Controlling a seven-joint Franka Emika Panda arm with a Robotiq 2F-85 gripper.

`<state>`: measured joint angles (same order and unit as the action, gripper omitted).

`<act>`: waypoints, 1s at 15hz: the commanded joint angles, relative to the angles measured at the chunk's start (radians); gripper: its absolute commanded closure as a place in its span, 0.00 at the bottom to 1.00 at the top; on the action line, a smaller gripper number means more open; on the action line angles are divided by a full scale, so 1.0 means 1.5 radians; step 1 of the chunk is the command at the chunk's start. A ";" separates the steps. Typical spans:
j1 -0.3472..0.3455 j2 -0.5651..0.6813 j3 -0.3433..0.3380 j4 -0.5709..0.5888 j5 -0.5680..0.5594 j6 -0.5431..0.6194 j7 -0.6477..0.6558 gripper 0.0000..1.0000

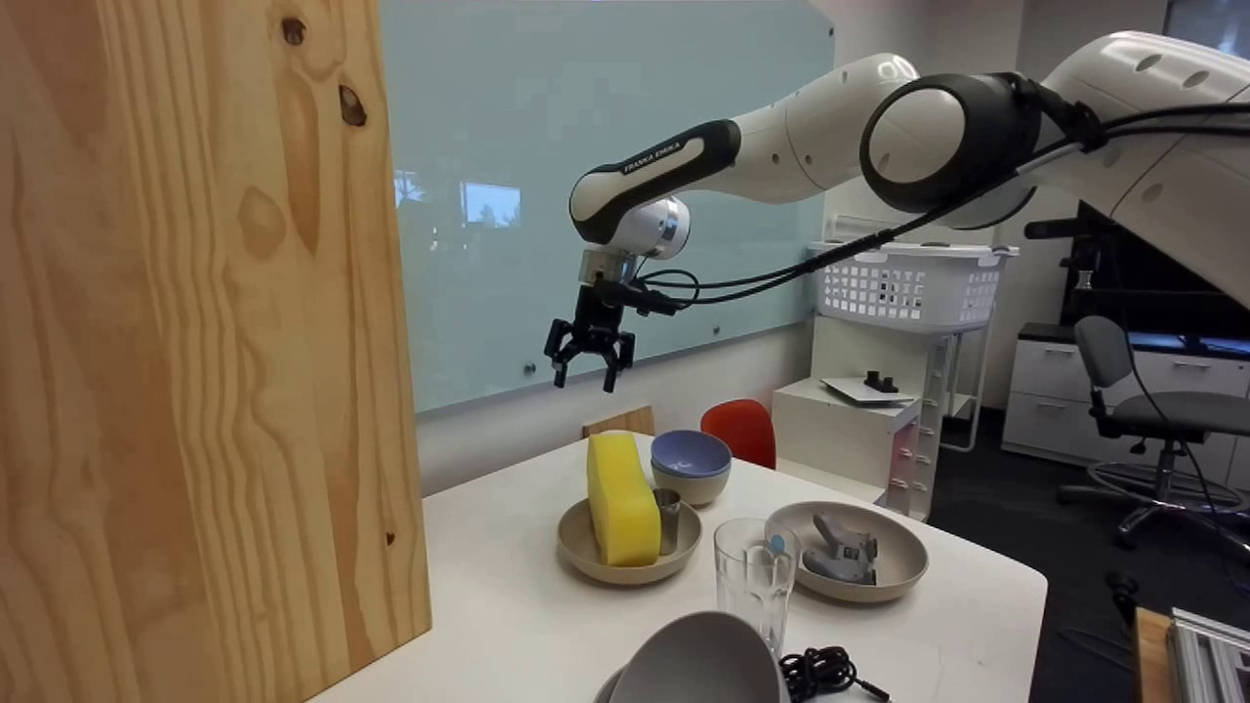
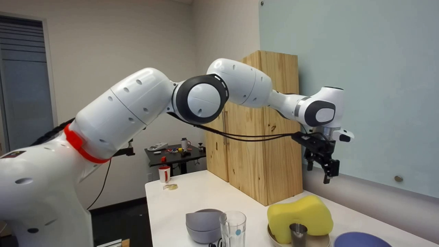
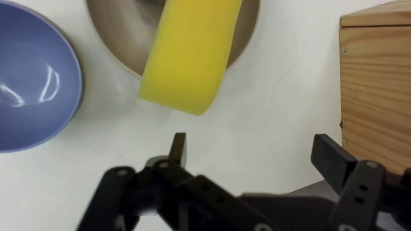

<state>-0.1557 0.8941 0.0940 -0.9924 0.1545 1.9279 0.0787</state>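
Aloft, the gripper (image 1: 585, 382) hangs, jaws spread wide, above a yellow foam block (image 1: 621, 498) (standing in a beige bowl (image 1: 625, 576)).

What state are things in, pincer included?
Black two-fingered pincer: open, empty
Curved yellow foam-looking block: resting in round beige dish
Shiny metal cup: upright
Round blue bowl: empty
Clear glass tumbler: upright
Round grey bowl: tilted
Thin black cable: coiled
Red-white mug: upright
Grey plastic gadget: lying in another beige dish
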 commanded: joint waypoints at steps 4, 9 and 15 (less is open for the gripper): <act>0.028 -0.163 -0.025 -0.225 0.024 -0.009 0.049 0.00; 0.030 -0.240 -0.040 -0.359 0.024 0.054 0.014 0.00; 0.018 -0.301 -0.067 -0.543 0.035 0.173 -0.001 0.00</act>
<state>-0.1239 0.5249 0.0079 -1.6119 0.1717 2.0879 0.1267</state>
